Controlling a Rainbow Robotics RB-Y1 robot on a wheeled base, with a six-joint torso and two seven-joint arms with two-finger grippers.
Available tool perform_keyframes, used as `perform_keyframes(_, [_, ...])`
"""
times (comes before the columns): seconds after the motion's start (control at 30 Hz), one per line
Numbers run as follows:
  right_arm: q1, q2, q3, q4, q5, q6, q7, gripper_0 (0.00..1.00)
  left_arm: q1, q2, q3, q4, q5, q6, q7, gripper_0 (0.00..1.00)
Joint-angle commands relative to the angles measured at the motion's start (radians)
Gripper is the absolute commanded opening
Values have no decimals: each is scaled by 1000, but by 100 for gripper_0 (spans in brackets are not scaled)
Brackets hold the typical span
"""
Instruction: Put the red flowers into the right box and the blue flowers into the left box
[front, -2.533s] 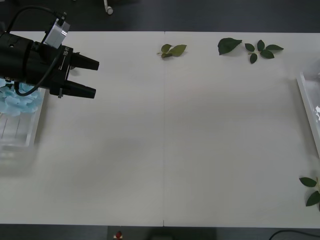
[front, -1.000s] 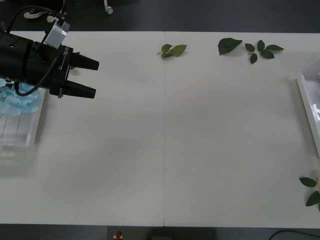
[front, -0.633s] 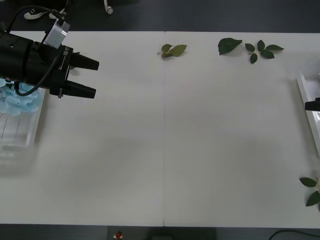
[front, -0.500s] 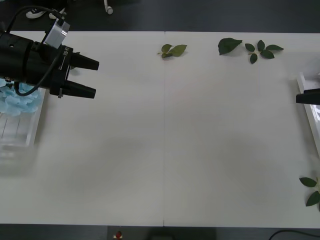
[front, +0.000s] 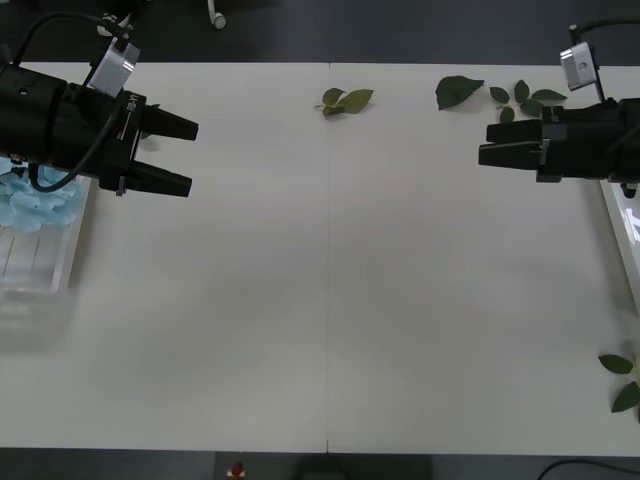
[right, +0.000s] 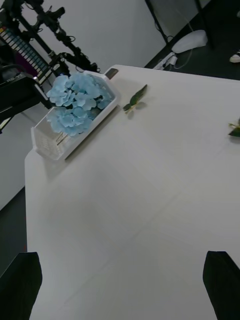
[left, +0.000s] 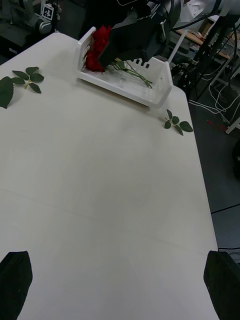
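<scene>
The blue flowers lie as a pale blue cluster in the left box at the table's left edge. My left gripper hangs open and empty just right of that box. The red flowers lie in the right box, partly hidden behind my right arm. In the front view the right box pokes in at the right edge. Left of it, above the table, my right gripper is open and empty.
Loose green leaf sprigs lie along the far edge: one near the middle, a big leaf and a sprig to the right. More leaves sit at the near right edge. Bare white table spans the middle.
My right arm has come in from the right edge and moved left over the table. The left arm and the blue flowers have not moved.
</scene>
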Motion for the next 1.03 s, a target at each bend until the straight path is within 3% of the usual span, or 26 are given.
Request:
perform_keyframes(0.03, [-81,67,-11,-5,52,34,29,94,-29,41,20,-21,1,3,-33,100])
perform_keyframes(0.47, [-117,212,-11,-8,73,160,29,94,-29,41,20,-21,1,3,-33,100])
perform_keyframes(1.03, [-109,216,-8,-31,73,207,29,94,-29,41,20,-21,1,3,-33,100])
